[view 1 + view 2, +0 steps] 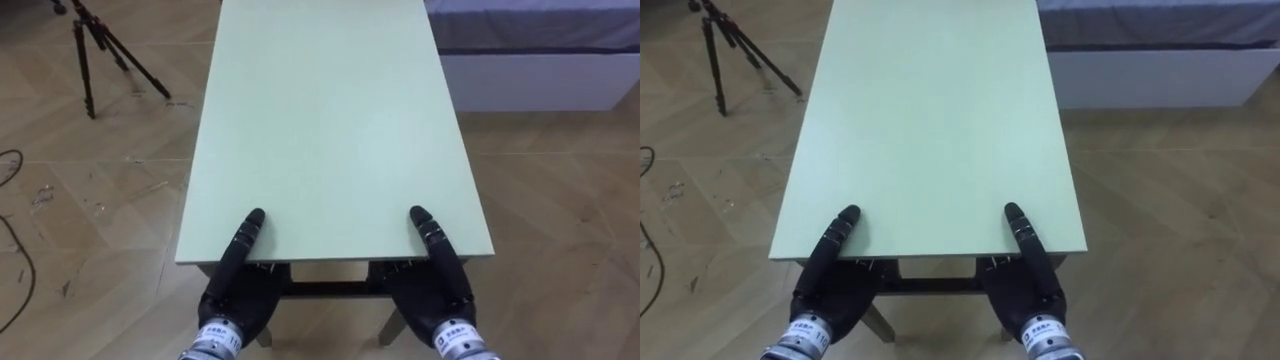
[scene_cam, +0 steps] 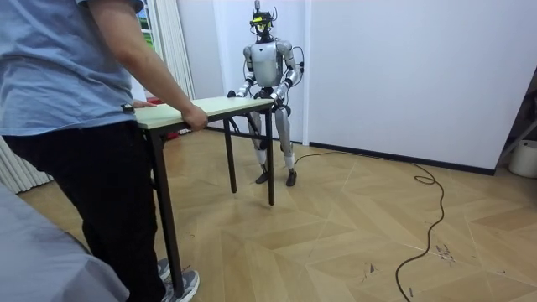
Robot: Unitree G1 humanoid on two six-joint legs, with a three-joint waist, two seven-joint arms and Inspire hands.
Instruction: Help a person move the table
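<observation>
Left hand (image 1: pixel 235 297), right hand (image 1: pixel 436 297) at table (image 1: pixel 330 120) near edge, thumbs on top, grip unclear, person (image 2: pixel 75 126) holding far end

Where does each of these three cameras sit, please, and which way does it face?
Left eye view: on the robot's head, looking down the pale green rectangular tabletop; left hand and right hand show at its near edge.
Right eye view: beside it, same aim, same hands, black tripod upper left.
Room view: out in the room, facing the whole robot beyond a person in a blue shirt holding the table's opposite end.
Shared: all three see the tabletop.
</observation>
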